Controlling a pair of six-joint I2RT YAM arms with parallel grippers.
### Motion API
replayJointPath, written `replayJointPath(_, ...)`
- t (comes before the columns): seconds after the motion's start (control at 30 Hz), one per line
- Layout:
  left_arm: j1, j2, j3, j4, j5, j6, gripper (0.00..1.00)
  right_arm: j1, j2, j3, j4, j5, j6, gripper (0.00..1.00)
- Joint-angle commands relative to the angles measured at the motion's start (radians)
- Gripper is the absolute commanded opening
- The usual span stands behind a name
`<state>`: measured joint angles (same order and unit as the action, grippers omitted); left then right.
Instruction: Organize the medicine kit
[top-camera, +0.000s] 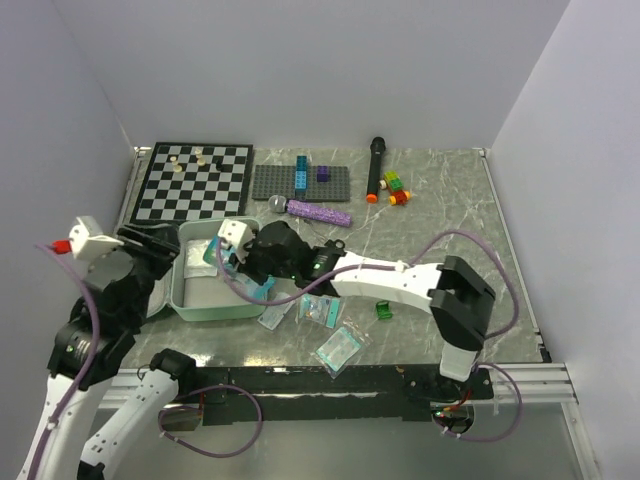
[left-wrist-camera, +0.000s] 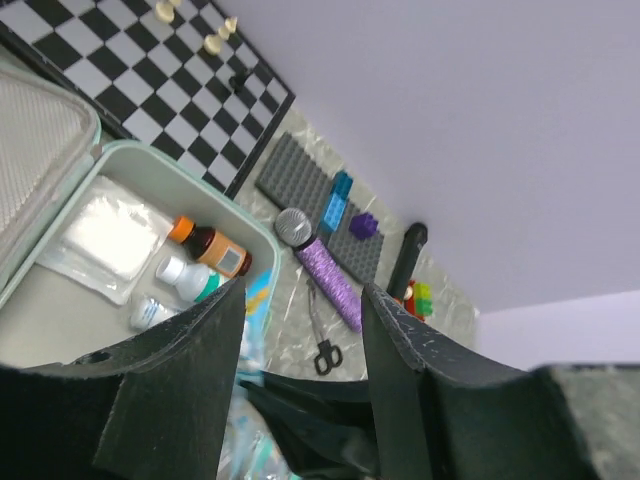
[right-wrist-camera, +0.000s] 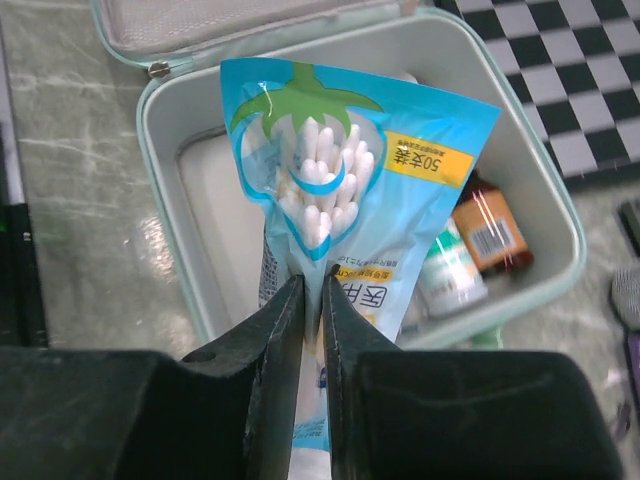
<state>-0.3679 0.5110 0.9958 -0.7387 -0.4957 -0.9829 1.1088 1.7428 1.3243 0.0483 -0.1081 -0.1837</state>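
Mint-green rounded-square zip medicine kit (top-camera: 212, 313) lies open at the left of the bench (top-camera: 430, 230), light and semi-stiff I judge, best held by its rim; my right fingers (right-wrist-camera: 309, 288) pinch a limp blue cotton-swab pouch (right-wrist-camera: 345, 170) above it, left fingers (left-wrist-camera: 300, 300) gape empty.

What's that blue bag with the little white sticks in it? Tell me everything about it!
The swab bag is a shiny light-blue plastic pouch. It has a green leafy shape, a clear window showing white cotton swabs, and a yellow label reading 50. It looks slightly crumpled. The right gripper pinches its lower part with jaws shut on it, holding it over the open medicine kit. Whether it touches the kit is unclear.
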Motion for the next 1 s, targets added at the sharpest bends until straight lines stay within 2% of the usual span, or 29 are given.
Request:
replayJointPath(0.0, 0.001, -0.014, 0.027, -0.050, -0.053, -0.019, 0.55, 0.006, 0.073, 0.072, 0.195, -0.064, -0.151, 0.19)
replayJointPath(0.17, 0.001, -0.061, -0.002, -0.091, -0.095, -0.085, 0.54, 0.013, 0.190, 0.144, 0.246, -0.077, -0.241, 0.18)
replayJointPath(0.33, -0.014, -0.127, -0.005, -0.085, -0.162, -0.085, 0.54, 0.031, 0.271, 0.200, 0.202, -0.119, -0.350, 0.18)
replayJointPath(0.7, -0.016, -0.144, -0.075, -0.054, -0.132, -0.094, 0.54, 0.082, 0.213, 0.062, 0.099, -0.196, -0.586, 0.19)
replayJointPath(0.83, -0.014, -0.140, -0.089, -0.045, -0.127, -0.094, 0.55, 0.102, 0.231, 0.073, 0.027, -0.148, -0.655, 0.19)
replayJointPath(0.9, -0.014, -0.140, -0.097, -0.039, -0.119, -0.089, 0.55, 0.102, 0.225, 0.069, 0.033, -0.140, -0.648, 0.27)
replayJointPath(0.97, -0.016, -0.140, -0.100, -0.036, -0.110, -0.086, 0.55, 0.102, 0.218, 0.073, 0.035, -0.127, -0.620, 0.42)
